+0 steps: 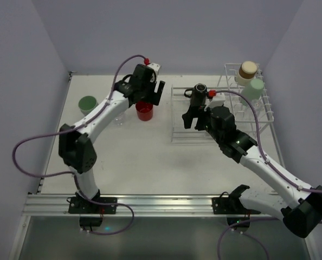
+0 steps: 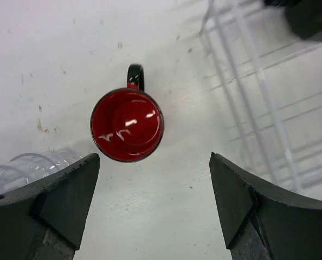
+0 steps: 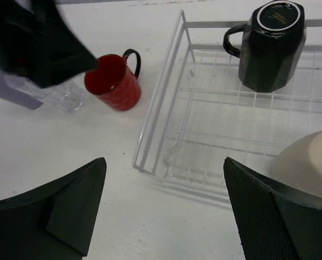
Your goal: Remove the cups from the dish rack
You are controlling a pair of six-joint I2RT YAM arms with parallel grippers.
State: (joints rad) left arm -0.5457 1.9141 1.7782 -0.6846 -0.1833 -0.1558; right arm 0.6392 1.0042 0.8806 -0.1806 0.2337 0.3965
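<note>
The red mug (image 1: 145, 111) stands upright on the table left of the white dish rack (image 1: 178, 135). My left gripper (image 1: 152, 97) hovers just above it, open and empty; in the left wrist view the mug (image 2: 127, 125) lies ahead of the open gripper (image 2: 150, 162). A black mug (image 1: 199, 90) sits mouth down in the low basket. My right gripper (image 1: 190, 119) is open and empty over the basket's left part (image 3: 163, 162). A tan cup (image 1: 248, 69) and a pale green cup (image 1: 253, 88) sit on the upright part. The black mug (image 3: 272, 43) and the red mug (image 3: 113, 81) show in the right wrist view.
A green cup (image 1: 88, 103) and a clear glass (image 1: 119, 117) stand on the table left of the red mug. The glass also shows in the left wrist view (image 2: 31, 165). A pale beige rounded thing (image 3: 307, 160) lies at the right edge of the right wrist view. Walls enclose the table.
</note>
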